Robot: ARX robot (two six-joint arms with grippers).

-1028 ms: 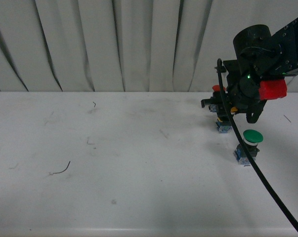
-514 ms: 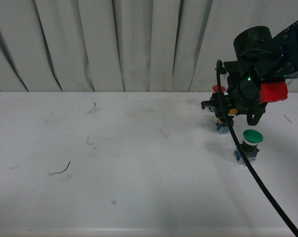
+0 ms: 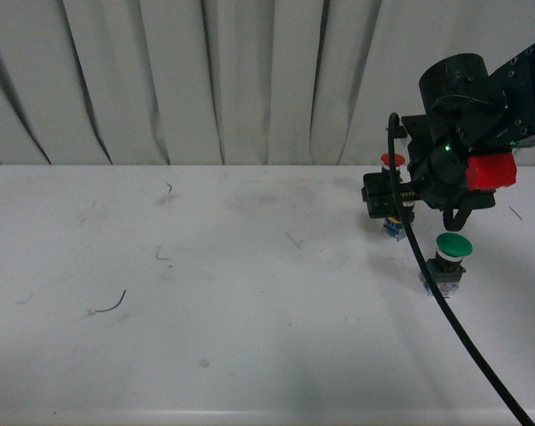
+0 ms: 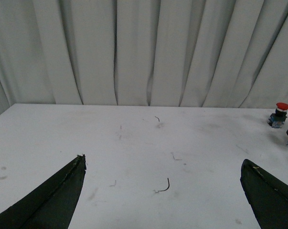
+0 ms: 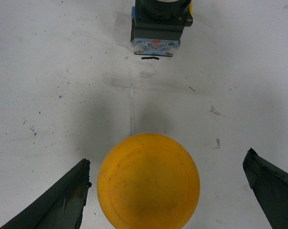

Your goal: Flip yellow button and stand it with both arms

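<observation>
The yellow button's round yellow-orange cap (image 5: 148, 180) faces the right wrist camera, standing on the white table. My right gripper (image 5: 166, 162) is open above it, with one dark finger (image 5: 62, 200) on each side of the cap and apart from it. In the front view the right arm (image 3: 467, 133) covers the cap, and only the button's blue base (image 3: 392, 229) peeks out below the black gripper (image 3: 384, 197). My left gripper (image 4: 163, 191) is open over bare table far to the left, with nothing between its fingers (image 4: 48, 200).
A red-capped button (image 3: 392, 160) stands just behind the right gripper, and a green-capped button (image 3: 452, 248) in front of it to the right. Another button's blue-grey base (image 5: 155, 28) shows close to the yellow cap. A black cable (image 3: 462, 328) trails toward the table's front edge.
The right gripper has turned and opened wide over the yellow button. The bit of orange that showed under the arm in the front view is now covered.
</observation>
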